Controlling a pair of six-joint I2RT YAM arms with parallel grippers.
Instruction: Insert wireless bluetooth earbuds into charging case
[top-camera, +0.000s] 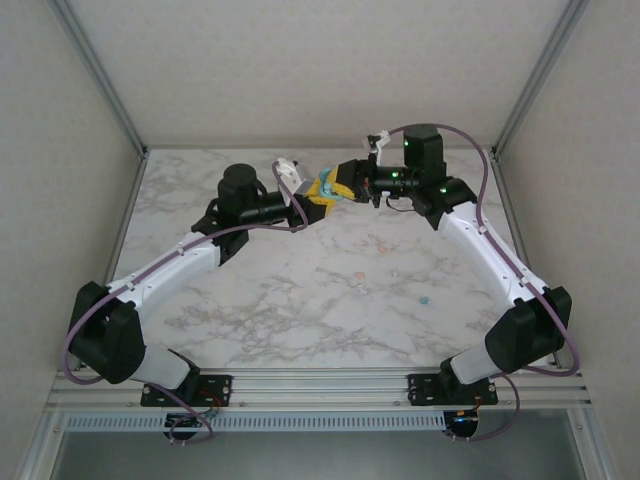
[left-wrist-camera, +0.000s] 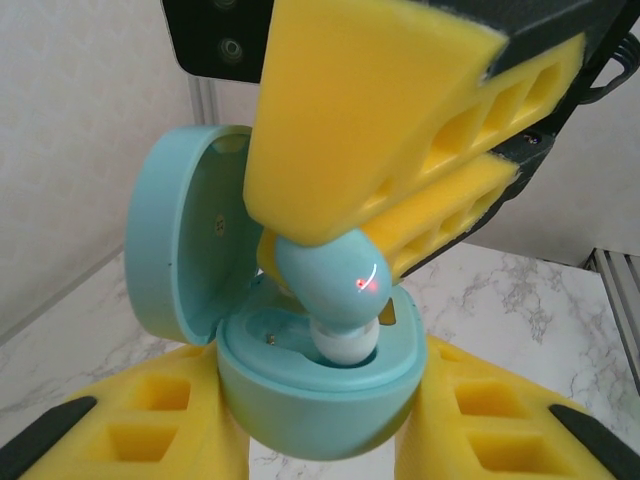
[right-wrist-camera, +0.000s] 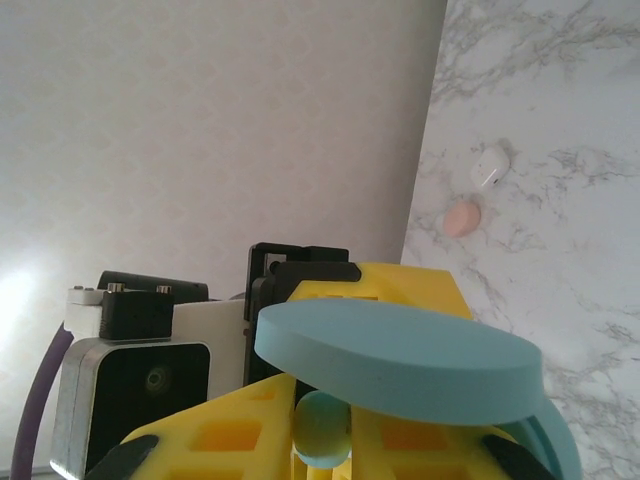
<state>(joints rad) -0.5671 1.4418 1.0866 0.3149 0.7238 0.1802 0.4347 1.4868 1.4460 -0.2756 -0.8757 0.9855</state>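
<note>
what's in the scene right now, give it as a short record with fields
case: teal charging case, lid open, held above the table
left fingers: shut on the case base
right fingers: shut on a teal earbud
earbud state: white tip in a case socket, body tilted above the rim
loose on table: pinkish earbud, whitish earbud

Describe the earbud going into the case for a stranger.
Above the marble table's far middle hangs an open teal charging case. The earbud is pinched between the yellow fingers of the right gripper, its white tip down in the case. Unlike the loose earbuds, it is off the table.
</note>
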